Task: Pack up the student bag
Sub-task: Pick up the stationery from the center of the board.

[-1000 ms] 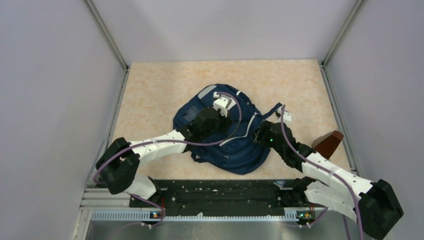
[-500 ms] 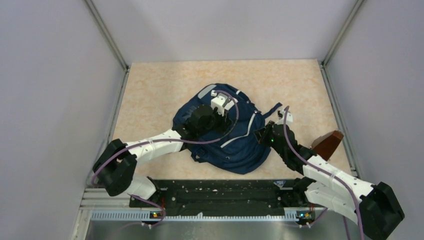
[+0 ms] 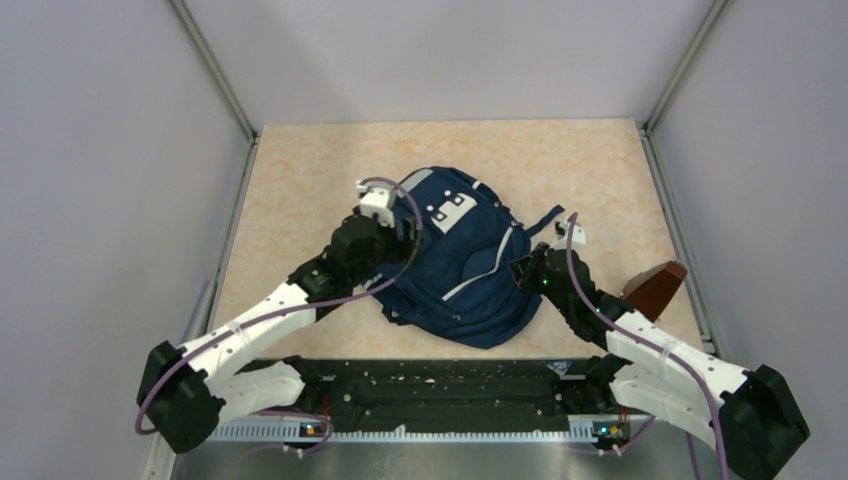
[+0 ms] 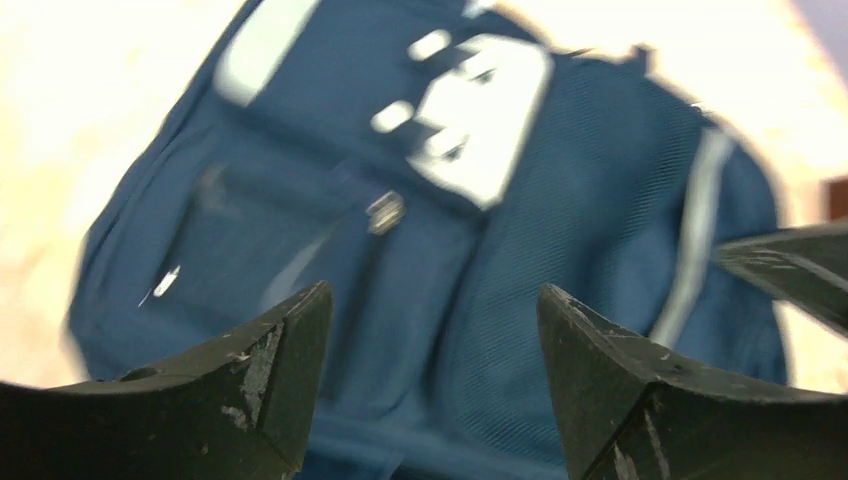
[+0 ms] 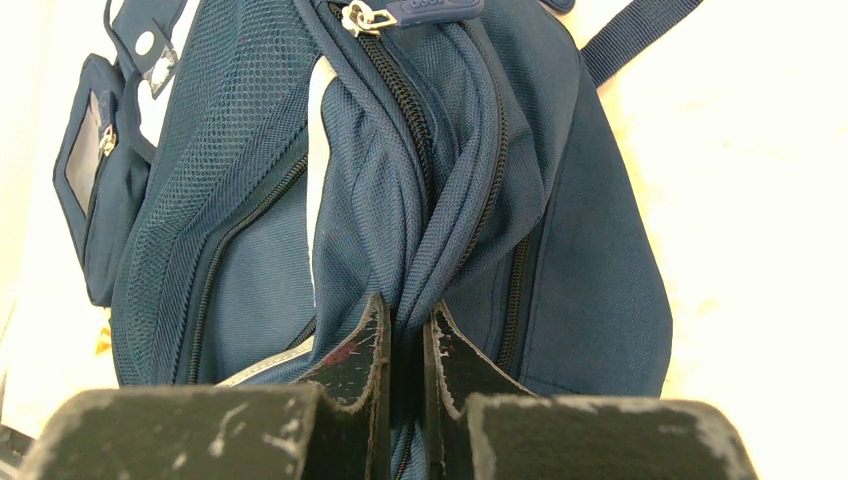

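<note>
The student bag (image 3: 455,255), a navy-blue backpack with white patches (image 4: 480,110) and grey stripes, lies flat in the middle of the table. My left gripper (image 3: 403,230) hovers open over the bag's left side, and in the left wrist view the left gripper (image 4: 435,292) has the bag showing below its spread fingers. At the bag's right edge my right gripper (image 3: 522,270) is shut. The right wrist view shows the right gripper (image 5: 408,302) pinching a fold of bag fabric (image 5: 590,270) beside a zipper, with a zipper pull (image 5: 365,18) at the top.
A brown object (image 3: 657,285) sits by the right wall, close behind my right arm. Grey walls enclose the table on three sides. A black rail (image 3: 430,385) runs along the near edge between the arm bases.
My left gripper has opened and swung left over the bag. My right gripper has closed on the fabric at the bag's right edge and stays there.
</note>
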You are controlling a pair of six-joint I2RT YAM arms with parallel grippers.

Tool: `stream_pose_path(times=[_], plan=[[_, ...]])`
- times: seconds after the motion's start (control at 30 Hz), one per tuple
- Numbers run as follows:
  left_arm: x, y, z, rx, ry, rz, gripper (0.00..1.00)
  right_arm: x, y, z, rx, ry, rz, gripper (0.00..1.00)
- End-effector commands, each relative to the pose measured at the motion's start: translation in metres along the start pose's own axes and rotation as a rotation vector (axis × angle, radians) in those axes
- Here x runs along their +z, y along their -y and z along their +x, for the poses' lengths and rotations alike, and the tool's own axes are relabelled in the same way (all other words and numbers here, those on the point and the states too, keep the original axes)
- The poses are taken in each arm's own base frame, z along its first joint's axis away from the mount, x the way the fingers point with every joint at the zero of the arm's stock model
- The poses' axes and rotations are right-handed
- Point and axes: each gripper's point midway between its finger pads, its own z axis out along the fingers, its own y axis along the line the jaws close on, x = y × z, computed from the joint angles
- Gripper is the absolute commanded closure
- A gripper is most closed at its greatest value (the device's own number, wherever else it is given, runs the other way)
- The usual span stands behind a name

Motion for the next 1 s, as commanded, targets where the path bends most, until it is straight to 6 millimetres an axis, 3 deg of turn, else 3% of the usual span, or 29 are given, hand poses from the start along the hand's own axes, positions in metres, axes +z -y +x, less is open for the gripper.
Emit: stream_pose_path(times=[0.0, 0.1, 0.23, 0.43, 0.7, 0.97], plan=[[-0.040, -0.086, 0.073, -0.255, -0.156, -0.345, 0.20, -0.002, -0.004, -0.018, -0.027, 0.068, -0.014, 1.00], [-0.061, -0.112, 0.101, -0.375, -0.180, -0.441, 0.20, -0.001, -0.004, -0.017, -0.033, 0.067, -0.021, 1.00], [-0.091, -0.140, 0.124, -0.470, -0.168, -0.610, 0.21, 0.000, -0.004, -0.015, -0.042, 0.061, -0.021, 1.00], [-0.124, -0.159, 0.154, -0.594, -0.145, -0.764, 0.26, -0.002, -0.002, -0.015, -0.046, 0.066, -0.028, 1.00], [-0.121, -0.158, 0.180, -0.734, -0.182, -0.785, 0.39, -0.002, -0.001, -0.011, -0.043, 0.062, -0.033, 1.00], [-0.119, -0.164, 0.185, -0.768, -0.148, -0.806, 0.40, -0.002, 0.000, -0.010, -0.041, 0.059, -0.030, 1.00]])
